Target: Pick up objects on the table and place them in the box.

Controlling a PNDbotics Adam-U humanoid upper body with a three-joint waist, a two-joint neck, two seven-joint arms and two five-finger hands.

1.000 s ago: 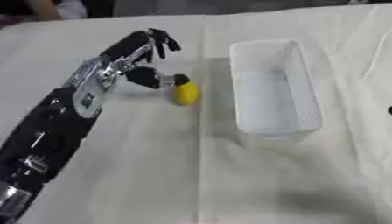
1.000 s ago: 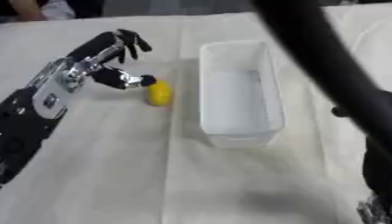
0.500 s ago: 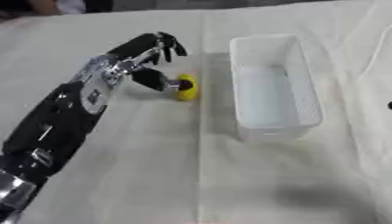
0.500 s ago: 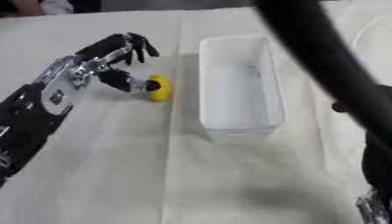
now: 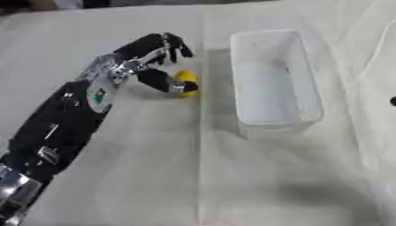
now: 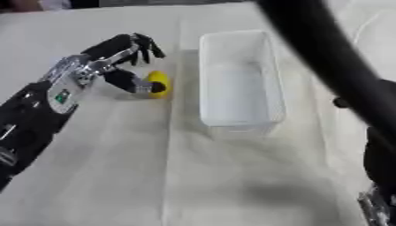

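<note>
A small yellow object lies on the cream cloth just left of the clear plastic box. My left hand reaches in from the lower left. Its thumb lies across the yellow object's near side, while its fingers stretch out above and beyond the object without closing round it. The box stands upright with nothing inside. In the right eye view my right arm crosses from the top to the lower right, and its hand shows partly at the right edge.
The cream cloth covers the whole table, with a fold line running down from beside the box. A thin cable lies right of the box. A small dark thing sits at the right edge.
The whole picture has shifted a little upward, so the camera moved. My left hand has stayed at the yellow object, thumb against it, fingers reaching slightly further toward the box.
</note>
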